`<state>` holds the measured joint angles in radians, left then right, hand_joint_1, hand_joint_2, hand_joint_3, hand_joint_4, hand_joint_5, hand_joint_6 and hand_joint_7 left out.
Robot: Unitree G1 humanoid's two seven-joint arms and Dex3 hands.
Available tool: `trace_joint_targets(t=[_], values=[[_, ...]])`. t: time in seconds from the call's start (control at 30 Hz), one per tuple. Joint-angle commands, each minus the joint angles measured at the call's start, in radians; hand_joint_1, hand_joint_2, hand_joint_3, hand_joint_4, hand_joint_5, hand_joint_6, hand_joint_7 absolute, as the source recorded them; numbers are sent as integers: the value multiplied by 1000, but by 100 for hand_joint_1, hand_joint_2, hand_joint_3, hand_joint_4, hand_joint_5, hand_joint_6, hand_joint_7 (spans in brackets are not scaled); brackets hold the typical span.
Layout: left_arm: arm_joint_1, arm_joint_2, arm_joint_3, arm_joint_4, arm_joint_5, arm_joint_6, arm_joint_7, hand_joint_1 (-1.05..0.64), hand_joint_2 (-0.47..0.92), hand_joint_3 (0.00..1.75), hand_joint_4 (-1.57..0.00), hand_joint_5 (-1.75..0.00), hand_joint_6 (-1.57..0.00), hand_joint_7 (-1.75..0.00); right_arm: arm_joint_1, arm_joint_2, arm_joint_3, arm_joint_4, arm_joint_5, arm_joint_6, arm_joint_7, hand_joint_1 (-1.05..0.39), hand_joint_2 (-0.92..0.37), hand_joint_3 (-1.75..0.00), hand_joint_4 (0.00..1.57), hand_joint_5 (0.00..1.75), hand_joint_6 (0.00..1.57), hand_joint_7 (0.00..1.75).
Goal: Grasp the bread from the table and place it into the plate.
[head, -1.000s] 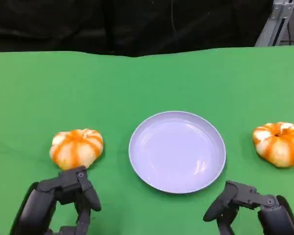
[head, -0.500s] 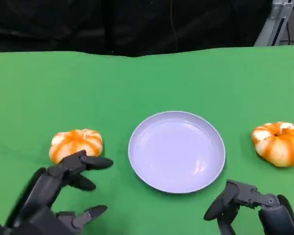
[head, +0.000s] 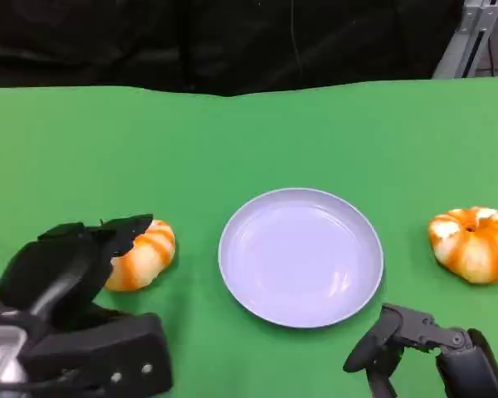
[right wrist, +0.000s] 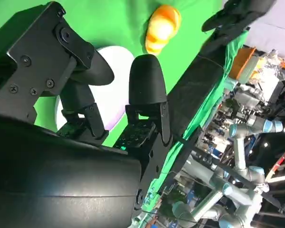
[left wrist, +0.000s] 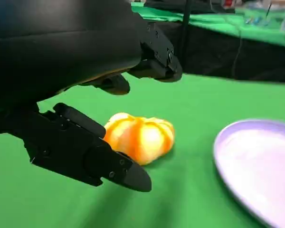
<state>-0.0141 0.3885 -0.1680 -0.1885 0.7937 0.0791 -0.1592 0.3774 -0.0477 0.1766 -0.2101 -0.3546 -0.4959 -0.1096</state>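
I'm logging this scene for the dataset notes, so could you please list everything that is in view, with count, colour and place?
Bread: two, orange with white stripes; one on the table left of the plate, with the left hand reaching over it, the other near the table's right edge.
Plate: one, pale lilac, empty, in the middle of the table.
Table: one, covered in green cloth, with a black backdrop behind it.
Metal frame: one, silver, at the far right corner.
Left hand: one, black, fingers spread above and beside the left bread; the left wrist view shows no clear contact.
Right hand: one, black, fingers apart, holding nothing, at the near right of the plate.
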Motion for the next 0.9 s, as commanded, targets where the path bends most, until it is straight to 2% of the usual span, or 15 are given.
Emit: trace_joint_targets(t=[0.03, 0.33, 0.47, 0.53, 0.57, 0.6, 0.63, 0.7, 0.73, 0.77, 0.8, 0.83, 0.87, 0.9], values=[[-90, 5, -58, 114, 89, 45, 30, -60, 87, 0, -18, -26, -27, -1, 6, -5, 1, -8, -2, -3, -6, 7, -22, -143, 86, 152, 88, 126], [-290, -55, -163, 456, 128, 107, 102, -59, 88, 0, -26, -26, -30, -1, 9, -4, 4, -11, -11, -5, -12, 5, -22, -142, 86, 150, 89, 125], [-374, -85, -201, 634, 113, 108, 146, -54, 89, 0, -31, -25, -34, -2, 7, -4, 5, -9, -8, -9, -12, 6, -22, -142, 86, 150, 89, 124], [-411, -101, -213, 724, 89, 83, 177, -47, 89, 0, -41, -27, -42, -4, 10, -3, 5, -13, -12, -3, -13, 5, -22, -143, 87, 150, 89, 124], [-431, -108, -217, 776, 73, 56, 201, -39, 90, 1, -57, -42, -56, -6, 11, -3, 6, -15, -12, 0, -12, 5, -22, -143, 87, 151, 89, 124], [-446, -112, -219, 818, 58, 29, 224, -33, 91, 1, -65, -84, -74, -7, 12, -2, 7, -17, -11, 2, -11, 5, -22, -144, 87, 151, 89, 124], [-459, -113, -222, 851, 47, 4, 245, -29, 91, 1, -75, -117, -93, -10, 12, -1, 8, -18, -12, 2, -11, 5, -22, -143, 86, 151, 89, 124], [-468, -103, -230, 883, 31, -59, 303, -21, 91, 0, -85, -154, -119, -15, 11, 0, 9, -16, -13, -2, -14, 5, -22, -143, 87, 151, 89, 124], [-470, -99, -234, 890, 27, -78, 323, -18, 91, 2, -85, -164, -117, -39, 10, 1, 10, -15, -12, -3, -15, 5, -22, -144, 87, 151, 89, 124], [-468, -94, -235, 892, 21, -101, 352, -17, 92, 3, -84, -169, -106, -69, 10, 1, 10, -15, -13, -4, -16, 5, -21, -144, 87, 151, 89, 124], [-464, -90, -233, 883, 11, -117, 365, -16, 92, 6, -84, -172, -90, -111, 10, 1, 10, -16, -13, -3, -16, 6, -21, -144, 87, 151, 89, 124], [-459, -85, -228, 869, -1, -135, 380, -16, 92, 11, -84, -173, -79, -137, 10, 1, 9, -16, -13, -3, -16, 6, -21, -144, 87, 151, 89, 124], [-455, -82, -225, 860, -10, -148, 391, -14, 92, 14, -86, -174, -72, -157, 10, 0, 9, -16, -14, -3, -16, 6, -21, -145, 86, 151, 89, 124], [-449, -77, -219, 841, -18, -162, 401, -14, 92, 15, -86, -174, -69, -164, 9, 0, 9, -15, -13, -5, -16, 5, -21, -145, 86, 151, 89, 124]])
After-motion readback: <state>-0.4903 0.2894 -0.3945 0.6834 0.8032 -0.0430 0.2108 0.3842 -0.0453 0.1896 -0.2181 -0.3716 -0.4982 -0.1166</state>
